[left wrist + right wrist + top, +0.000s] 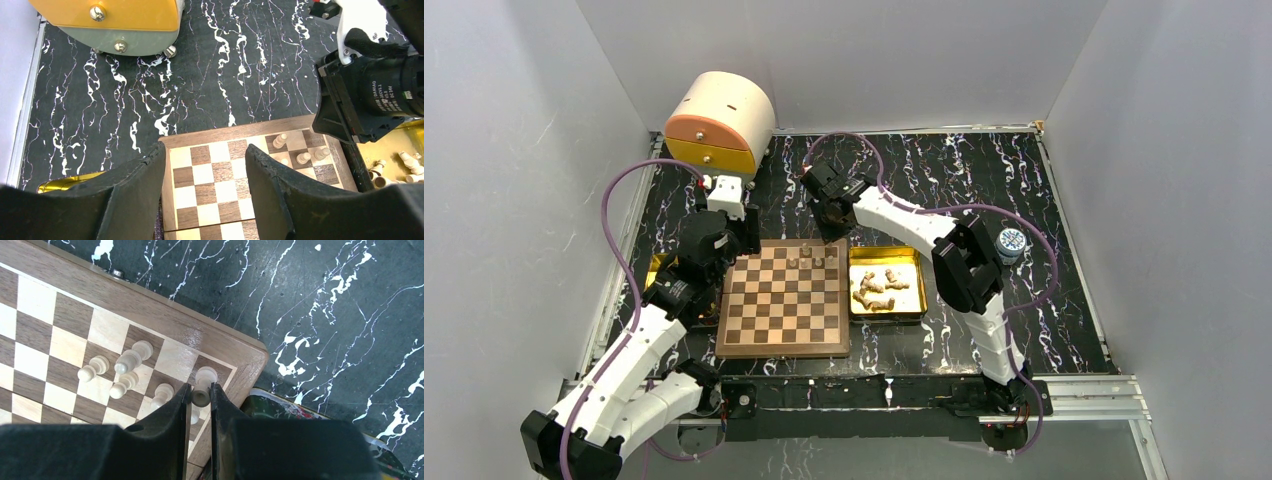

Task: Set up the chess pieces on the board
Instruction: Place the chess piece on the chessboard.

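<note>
The board (784, 349) lies between my arms, and a few chess pieces (809, 262) stand on its far rows near the right corner. My right gripper (200, 395) is shut on one light chess piece (205, 376). The piece's round head faces the camera and its base is on the board's (165, 315) far right corner square. Several pieces (131, 358) stand just left of it. My left gripper (205, 160) hangs open over the far left squares of the board (210, 135), with nothing between its fingers (135, 185). More chess pieces (876, 290) lie in a gold tray.
The gold tray (886, 315) sits against the board's right side, and another gold tray (656, 268) lies partly hidden under my left arm. A rounded tan and yellow drawer box (719, 120) stands at the back left. A blue-capped jar (1010, 243) is at the right.
</note>
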